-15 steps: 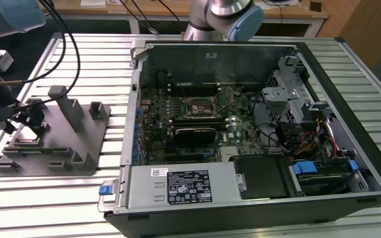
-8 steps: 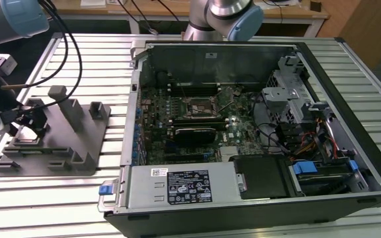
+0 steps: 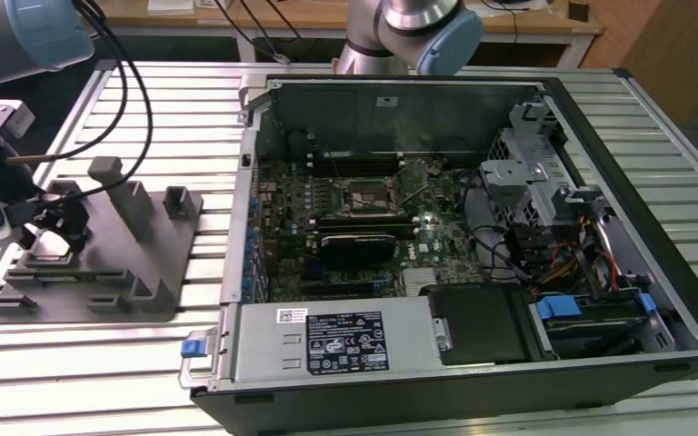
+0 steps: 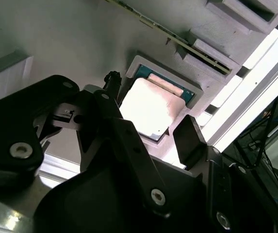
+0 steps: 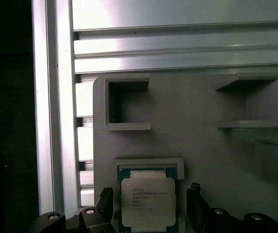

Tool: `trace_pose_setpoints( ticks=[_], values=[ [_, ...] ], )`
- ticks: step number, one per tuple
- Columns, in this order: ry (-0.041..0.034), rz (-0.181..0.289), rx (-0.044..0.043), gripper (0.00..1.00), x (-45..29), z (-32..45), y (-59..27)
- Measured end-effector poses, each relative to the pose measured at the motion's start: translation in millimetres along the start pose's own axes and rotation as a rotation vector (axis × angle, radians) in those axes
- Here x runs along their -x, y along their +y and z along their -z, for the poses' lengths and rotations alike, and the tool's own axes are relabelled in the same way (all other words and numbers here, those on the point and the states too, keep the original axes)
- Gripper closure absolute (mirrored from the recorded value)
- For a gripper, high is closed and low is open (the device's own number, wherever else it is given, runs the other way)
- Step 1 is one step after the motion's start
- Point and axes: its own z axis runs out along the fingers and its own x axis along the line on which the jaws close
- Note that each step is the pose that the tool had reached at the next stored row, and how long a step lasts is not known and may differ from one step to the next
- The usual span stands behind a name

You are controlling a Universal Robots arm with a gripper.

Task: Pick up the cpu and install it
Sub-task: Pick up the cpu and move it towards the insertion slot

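Fingers of the black tool (image 5: pixel 150 193) stand open, one on each side of the small flat silvery square cpu (image 5: pixel 147 201), with a little gap on both sides. The tool holds nothing. The cpu lies flat in a square pocket of the grey plastic holder (image 3: pixel 143 263) on the slatted metal desk (image 3: pixel 119 363), beside the open black computer case (image 3: pixel 471 227).

cpu (image 5: pixel 147 201) top clear, fixture rim (image 5: pixel 148 162) alongside
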Motion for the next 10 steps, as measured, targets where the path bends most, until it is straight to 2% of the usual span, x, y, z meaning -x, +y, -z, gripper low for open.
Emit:
trace_pose_setpoints(
  ticks=[10],
  values=[
    [-0.0001,0.0,0.0004,0.29,0.5,-1.8,1.4]
  ],
)
